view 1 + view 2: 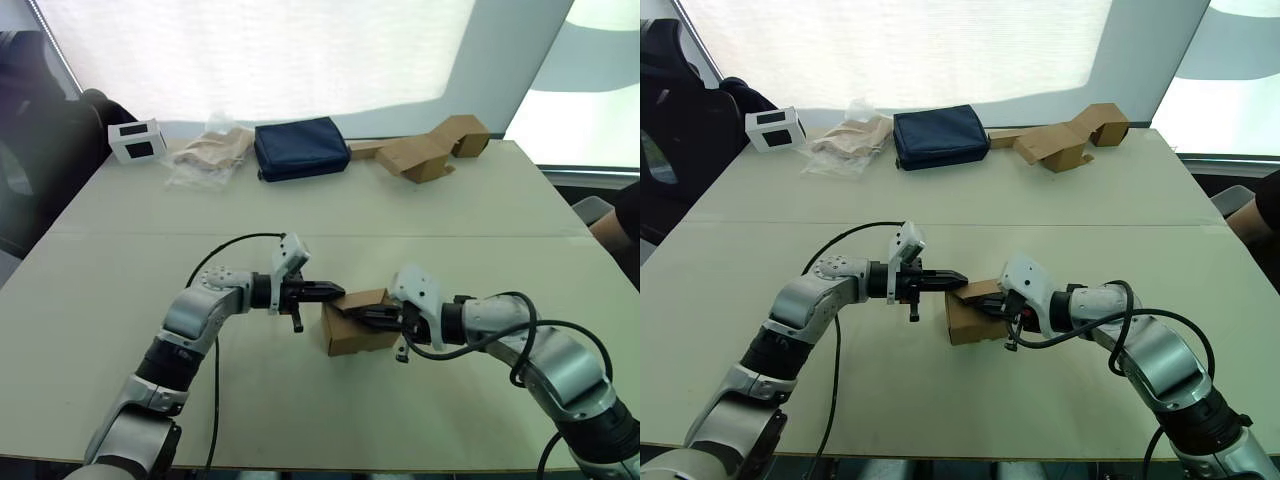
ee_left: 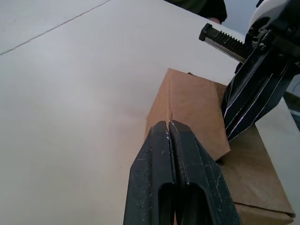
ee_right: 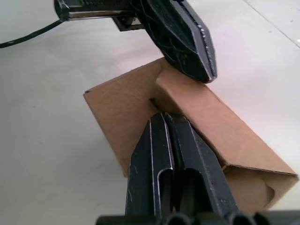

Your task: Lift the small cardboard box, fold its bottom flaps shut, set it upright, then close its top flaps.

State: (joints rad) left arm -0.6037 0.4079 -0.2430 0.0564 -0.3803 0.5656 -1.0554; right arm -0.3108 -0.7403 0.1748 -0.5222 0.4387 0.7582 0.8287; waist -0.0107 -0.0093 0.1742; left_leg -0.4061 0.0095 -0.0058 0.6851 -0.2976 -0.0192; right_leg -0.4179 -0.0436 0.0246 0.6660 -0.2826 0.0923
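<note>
It looks like a lab or test room: a plain pale table (image 1: 120, 250) (one seam across it) beneath a bright blinded window (image 1: 250, 50), with a dark office chair (image 1: 670, 120) beside it.

Bright daylight pours through the translucent window blind (image 1: 250, 50) behind the counter (image 1: 120, 330), which is evenly lit with only soft, faint shadows. The blind is blown out to near white. In the wrist views the close black fingers (image 2: 180, 187) look slightly soft.
</note>
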